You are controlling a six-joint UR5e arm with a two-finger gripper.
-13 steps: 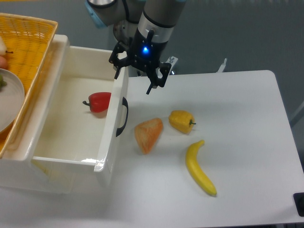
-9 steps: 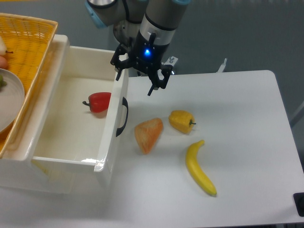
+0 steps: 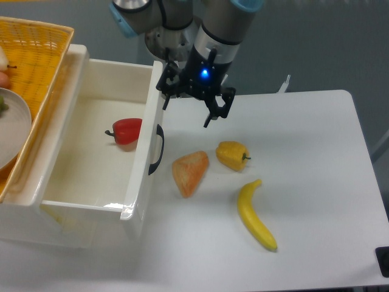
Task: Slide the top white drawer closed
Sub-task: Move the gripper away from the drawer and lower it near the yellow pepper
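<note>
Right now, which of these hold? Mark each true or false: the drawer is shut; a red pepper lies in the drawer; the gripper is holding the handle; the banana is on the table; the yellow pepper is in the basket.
1. The drawer is shut. False: it stands pulled out.
2. A red pepper lies in the drawer. True.
3. The gripper holds the handle. False: it hangs open above the drawer's front, off the handle.
4. The banana is on the table. True.
5. The yellow pepper is in the basket. False: it is on the table, beside the orange wedge.
</note>
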